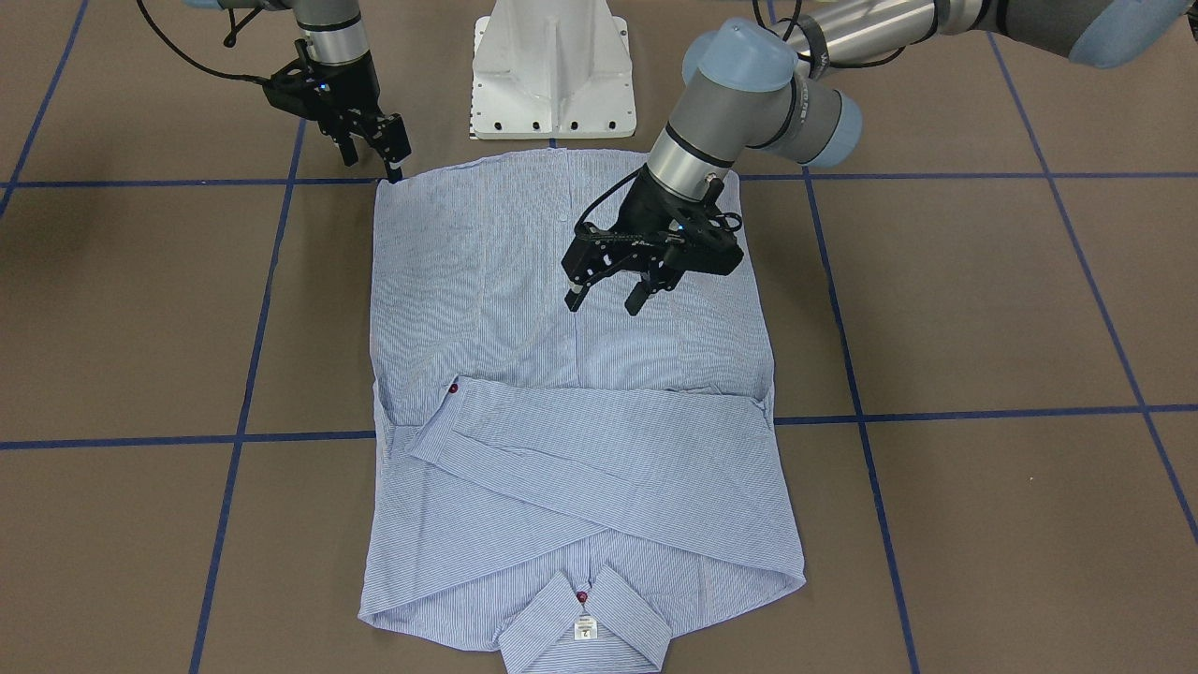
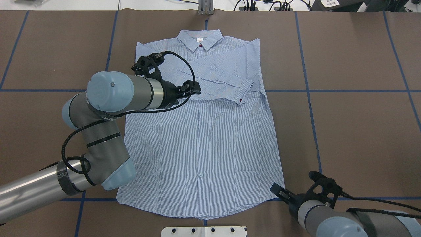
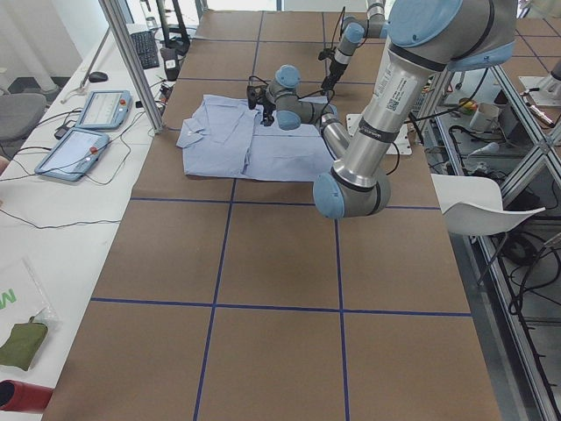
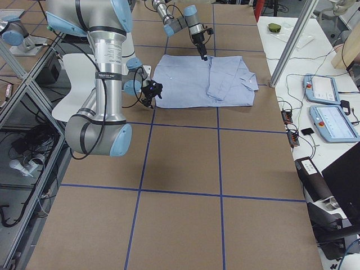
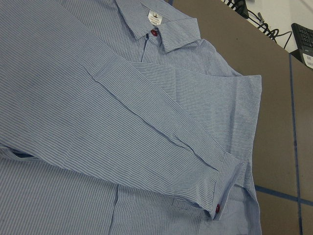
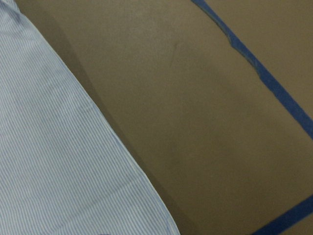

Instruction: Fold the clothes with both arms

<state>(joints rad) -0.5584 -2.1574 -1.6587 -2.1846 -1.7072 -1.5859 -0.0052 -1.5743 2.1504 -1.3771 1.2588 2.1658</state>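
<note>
Shirt (image 1: 487,281): lies flat and front-up on the brown counter (image 1: 983,309), centred in front of the white pedestal base (image 1: 552,65). Hem is toward the base, collar (image 1: 618,608) at the far edge with the small white neck label (image 1: 586,629) showing. Both sleeves (image 1: 599,449) are folded in and crossed over the chest. One cuff ends at the shirt's own left side, where its dark red button (image 1: 453,388) is visible. The lower body of the shirt is spread out with light wrinkles.

Left hand (image 1: 605,304): hangs above the middle of the shirt, just on the hem side of the crossed sleeves, pointing down. Fingers apart, nothing between them; no contact with the cloth that I can see.

Right hand (image 1: 372,164): low at the hem corner on the robot's right. Fingers apart, one fingertip (image 1: 396,172) right at the corner's edge. Cannot tell whether cloth lies between them.

Blue tape lines (image 1: 936,413) grid the counter.
</note>
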